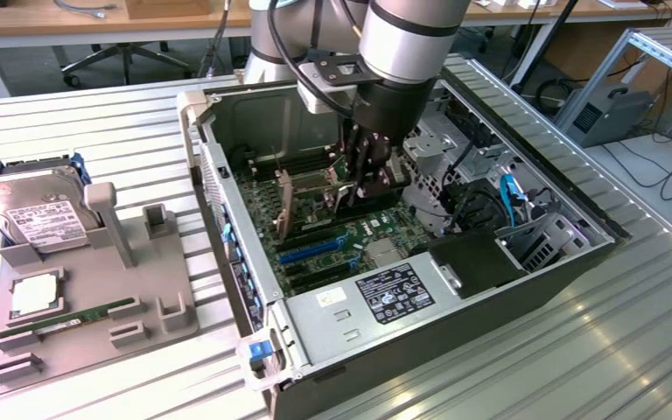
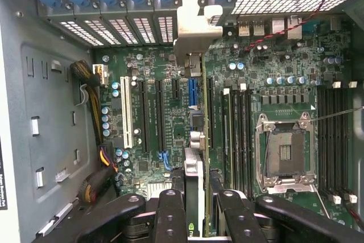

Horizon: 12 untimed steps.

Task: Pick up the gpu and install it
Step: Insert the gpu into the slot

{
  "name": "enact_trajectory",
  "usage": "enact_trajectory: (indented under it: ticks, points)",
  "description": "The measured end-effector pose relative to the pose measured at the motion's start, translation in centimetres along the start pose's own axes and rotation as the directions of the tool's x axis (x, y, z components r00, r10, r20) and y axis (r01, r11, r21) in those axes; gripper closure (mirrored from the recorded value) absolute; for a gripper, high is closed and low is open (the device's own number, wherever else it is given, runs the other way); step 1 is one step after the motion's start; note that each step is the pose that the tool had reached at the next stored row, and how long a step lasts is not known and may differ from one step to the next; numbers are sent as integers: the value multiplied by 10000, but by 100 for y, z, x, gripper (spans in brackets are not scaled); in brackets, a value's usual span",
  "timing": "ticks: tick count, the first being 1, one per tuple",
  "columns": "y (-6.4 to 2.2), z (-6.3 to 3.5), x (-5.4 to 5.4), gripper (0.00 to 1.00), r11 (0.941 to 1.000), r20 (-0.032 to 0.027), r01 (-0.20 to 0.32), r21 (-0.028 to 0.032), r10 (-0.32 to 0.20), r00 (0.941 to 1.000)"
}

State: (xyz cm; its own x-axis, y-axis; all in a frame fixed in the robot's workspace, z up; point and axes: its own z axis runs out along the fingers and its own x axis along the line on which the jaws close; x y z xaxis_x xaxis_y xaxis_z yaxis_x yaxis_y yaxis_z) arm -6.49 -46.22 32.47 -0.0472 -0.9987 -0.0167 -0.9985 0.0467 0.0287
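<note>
- gpu (image 2: 196,163): seen edge-on, lower end hidden between the pincer (image 2: 196,211) fingers; fan face not visible.
- Hard drive (image 1: 35,214): label text too small to read.
- Robot arm (image 1: 412,35): cut off by upper edge, exterior view.

No readable text: labels on hard drive (image 1: 35,220) and power supply (image 1: 395,294) illegible

Green motherboard (image 2: 239,83), blue slot (image 2: 192,92), black pincer (image 2: 196,209).
</note>
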Motion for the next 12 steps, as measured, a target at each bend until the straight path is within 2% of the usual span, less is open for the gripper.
enact_trajectory:
  ticks: [12]
  points:
    - [7, 24, 8, 73, 10000, 0, 0, 0, 0, 10000]
